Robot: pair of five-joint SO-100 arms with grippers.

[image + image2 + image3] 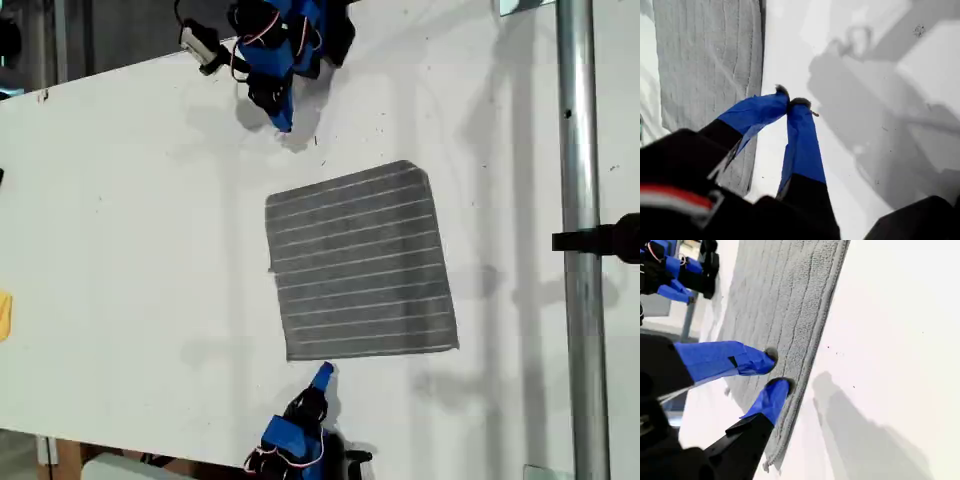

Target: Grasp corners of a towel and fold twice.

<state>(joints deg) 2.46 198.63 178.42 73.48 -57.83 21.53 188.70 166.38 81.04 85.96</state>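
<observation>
Overhead, both arms flank towel (pixel 360 262).

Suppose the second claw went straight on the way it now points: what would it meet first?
Most likely the dark grey white-striped cloth towel: my second claw, jaws apart, points at its surface just inside one edge. Its height above the cloth is unclear.

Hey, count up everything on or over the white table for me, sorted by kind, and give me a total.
Striped grey towel: 1
Blue robot hands: 2, my first hand and my second hand
Yellow thing at the exterior view's left edge, too cut off to identify: 1
Total: 4
</observation>
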